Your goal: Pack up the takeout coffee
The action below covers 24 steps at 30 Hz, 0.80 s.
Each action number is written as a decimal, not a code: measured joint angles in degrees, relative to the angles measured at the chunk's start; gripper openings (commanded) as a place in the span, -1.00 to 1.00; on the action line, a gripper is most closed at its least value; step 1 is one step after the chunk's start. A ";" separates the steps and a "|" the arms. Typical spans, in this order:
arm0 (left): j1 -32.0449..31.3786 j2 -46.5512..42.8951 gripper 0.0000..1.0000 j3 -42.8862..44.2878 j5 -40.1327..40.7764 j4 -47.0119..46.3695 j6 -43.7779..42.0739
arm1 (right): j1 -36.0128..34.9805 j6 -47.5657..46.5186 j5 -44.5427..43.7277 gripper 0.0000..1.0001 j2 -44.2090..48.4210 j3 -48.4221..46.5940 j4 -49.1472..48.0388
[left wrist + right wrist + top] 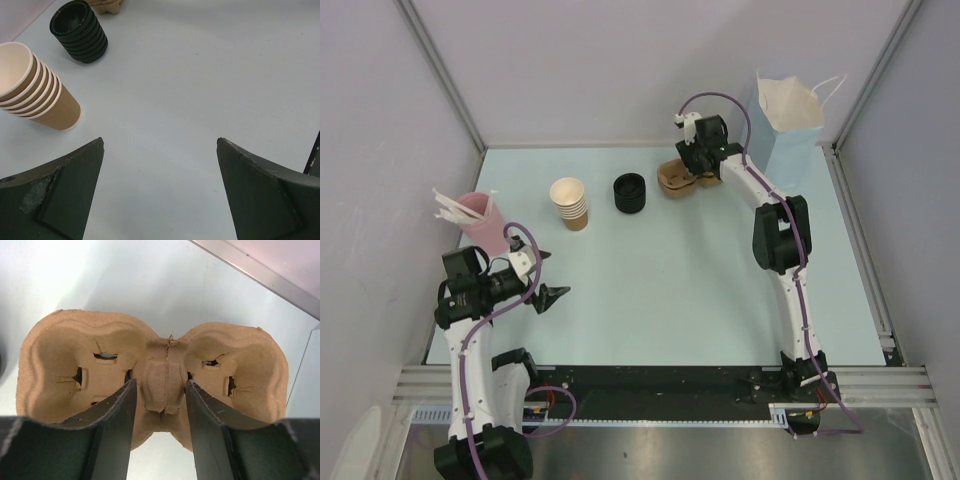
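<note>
The right hand [161, 385] straddles the centre ridge of the pulp carrier [65, 355] near the desk's [700, 290] far edge, fingers close against both sides. Whether it truly pinches I cannot tell. The left hand [160, 142] hangs wide open over the left part of the desk. No single takeout coffee shows, only the nested cup stack [570, 203] and black lids [629, 192] toward the far edge. A shallow bite on that thin ridge could tear it, or let the carrier swing into the paper bag [787, 130] just beside.
</note>
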State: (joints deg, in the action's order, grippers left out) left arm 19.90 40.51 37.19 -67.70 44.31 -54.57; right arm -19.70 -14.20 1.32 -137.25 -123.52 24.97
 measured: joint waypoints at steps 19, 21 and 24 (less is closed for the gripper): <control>0.00 0.00 0.99 0.00 0.00 0.00 -0.04 | 0.07 0.20 -0.17 -0.56 -0.11 0.00 0.15; 0.00 0.00 0.99 0.00 -0.02 0.00 -0.07 | 0.07 0.20 -0.17 -0.56 -0.11 0.00 0.15; 0.00 0.00 1.00 0.00 -0.02 0.00 -0.07 | 0.04 0.20 -0.13 -0.56 -0.11 -0.02 0.15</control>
State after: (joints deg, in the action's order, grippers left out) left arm 19.90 40.51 37.19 -67.72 44.31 -54.63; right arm -19.66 -14.00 1.19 -137.36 -123.55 25.12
